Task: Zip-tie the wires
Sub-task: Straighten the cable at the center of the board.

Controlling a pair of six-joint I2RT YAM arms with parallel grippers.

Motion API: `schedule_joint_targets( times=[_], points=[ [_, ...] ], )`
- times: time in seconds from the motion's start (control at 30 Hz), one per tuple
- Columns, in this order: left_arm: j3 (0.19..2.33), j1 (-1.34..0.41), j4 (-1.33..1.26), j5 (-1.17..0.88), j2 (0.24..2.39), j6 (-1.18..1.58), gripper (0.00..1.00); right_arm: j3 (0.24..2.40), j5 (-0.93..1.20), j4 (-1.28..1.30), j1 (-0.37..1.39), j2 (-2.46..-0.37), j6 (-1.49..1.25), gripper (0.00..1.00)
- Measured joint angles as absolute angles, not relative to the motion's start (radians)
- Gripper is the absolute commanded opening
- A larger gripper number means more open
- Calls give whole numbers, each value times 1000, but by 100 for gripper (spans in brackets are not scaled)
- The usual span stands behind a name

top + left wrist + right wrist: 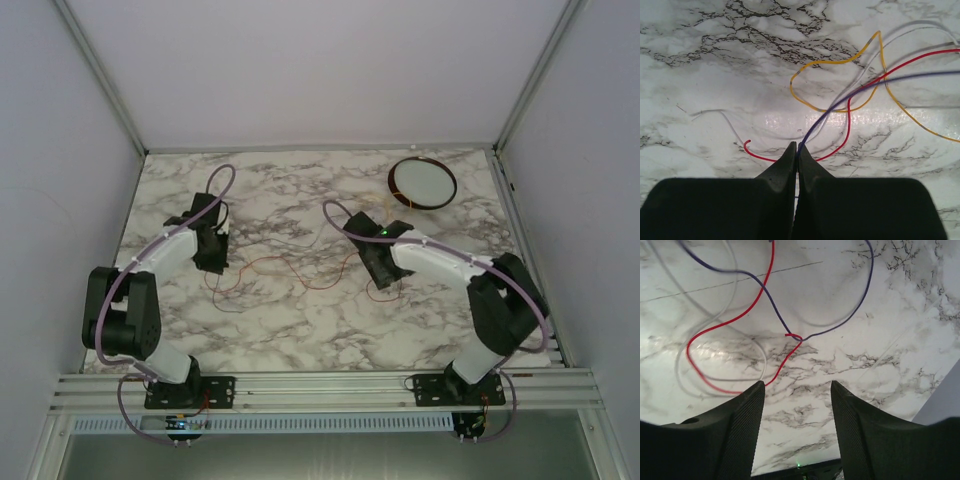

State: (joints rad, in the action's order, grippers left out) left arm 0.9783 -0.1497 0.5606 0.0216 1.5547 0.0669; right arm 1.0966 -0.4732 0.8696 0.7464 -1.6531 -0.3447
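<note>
On white marbled table (300, 335), walled by plain pale panels (320, 70), round dark-rimmed dish (422, 181) was set near far right corner. At table centre, wires (270, 263) were spread loose, long axis left-to-right between both arms, strands looped and crossed, not bundled. Low over table, left gripper (797, 149) was pointed away from base, jaws pressed together, dark purple strand seemingly pinched at tips. Opposite, right gripper (797, 390) was angled toward table centre, fingers held apart, nothing between them, red loop just ahead.
</note>
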Motion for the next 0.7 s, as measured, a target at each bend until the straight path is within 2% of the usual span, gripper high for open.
schedule_joint_targets(
  times=[0.27,0.5,0.7],
  points=[
    [979,-150,549,16,1582,67,2,1097,-347,877,733,-1514,-338,68],
    [979,-165,550,9,1604,58,22,1096,-288,861,666,-1439,-329,72],
    [979,-170,551,18,1604,56,21,1117,-249,812,593,-1426,-323,72]
  ],
)
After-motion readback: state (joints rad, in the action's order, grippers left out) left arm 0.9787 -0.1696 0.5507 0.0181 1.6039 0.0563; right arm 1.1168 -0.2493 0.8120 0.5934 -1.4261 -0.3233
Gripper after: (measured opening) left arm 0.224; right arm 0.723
